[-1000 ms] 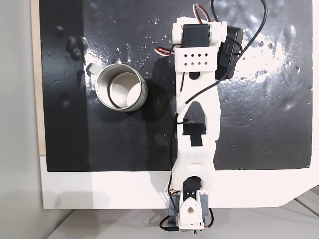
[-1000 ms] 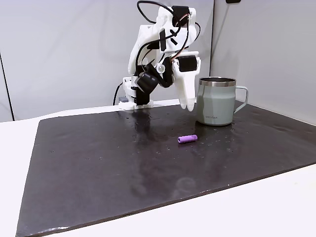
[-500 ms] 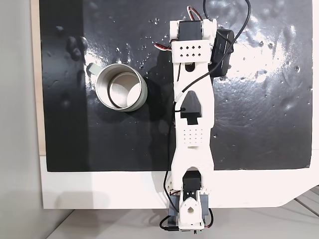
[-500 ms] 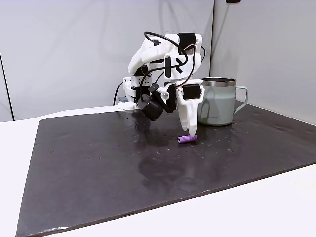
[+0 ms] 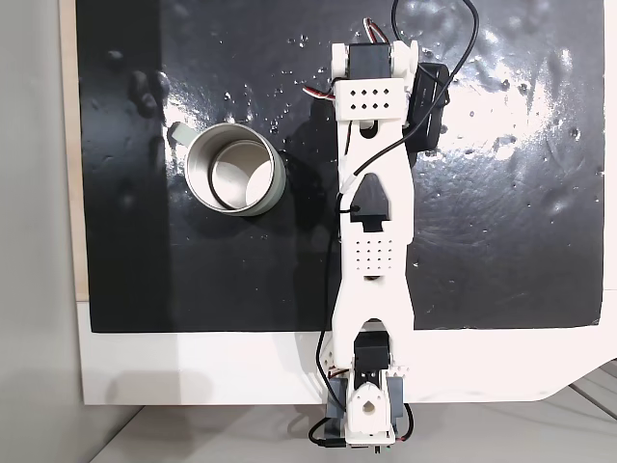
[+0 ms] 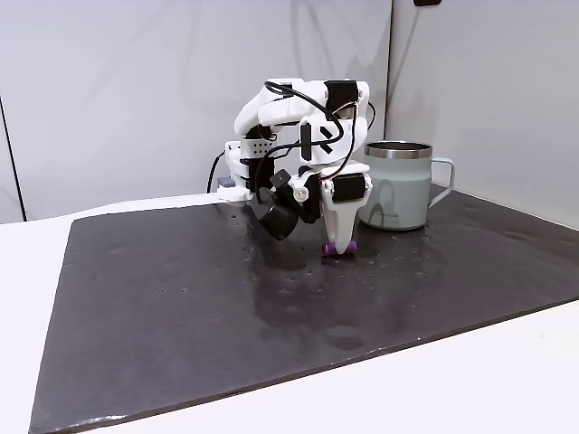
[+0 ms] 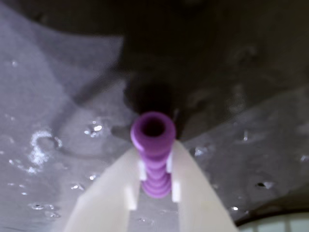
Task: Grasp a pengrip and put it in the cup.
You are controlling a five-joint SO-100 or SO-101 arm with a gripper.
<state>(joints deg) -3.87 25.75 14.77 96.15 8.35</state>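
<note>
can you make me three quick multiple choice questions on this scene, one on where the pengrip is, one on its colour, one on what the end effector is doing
1. Where is the pengrip?
A. inside the cup
B. between the end effector's fingers, down at the mat
C. on the white table edge

2. What colour is the pengrip?
A. purple
B. green
C. orange

3. What state is the end effector in?
A. wide open above the cup
B. closed on nothing
C. closed around the pengrip

Answers:
1 B, the wrist view shows the tube between both fingers, and in a fixed view it sits low on the black mat beside the cup.
2 A, it is purple in the wrist view and in a fixed view.
3 C, both fingers press the ribbed sides of the tube in the wrist view.
</note>
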